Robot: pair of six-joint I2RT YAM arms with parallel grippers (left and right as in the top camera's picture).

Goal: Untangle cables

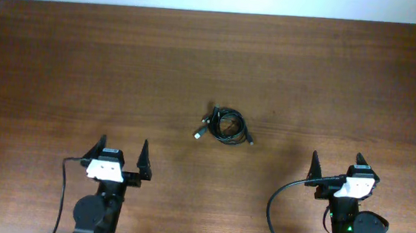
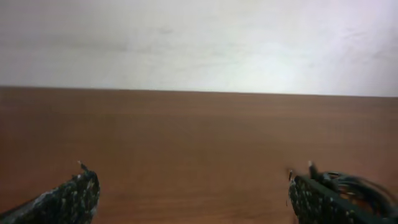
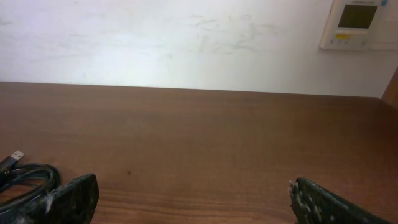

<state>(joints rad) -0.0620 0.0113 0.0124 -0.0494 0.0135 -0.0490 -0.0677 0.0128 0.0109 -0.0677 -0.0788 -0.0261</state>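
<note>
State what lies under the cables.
Only the wooden table shows under the cables, which lie bunched on it. Inside the bunch, overlapping strands hide how the lower ones run.

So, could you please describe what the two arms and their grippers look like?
Both arms are black. The left gripper and right gripper each have two pointed, triangular black fingers, speckled up close, with a white block behind them. A thick black wire loops from the left arm; another from the right. A small green light glows at the right arm's base.
</note>
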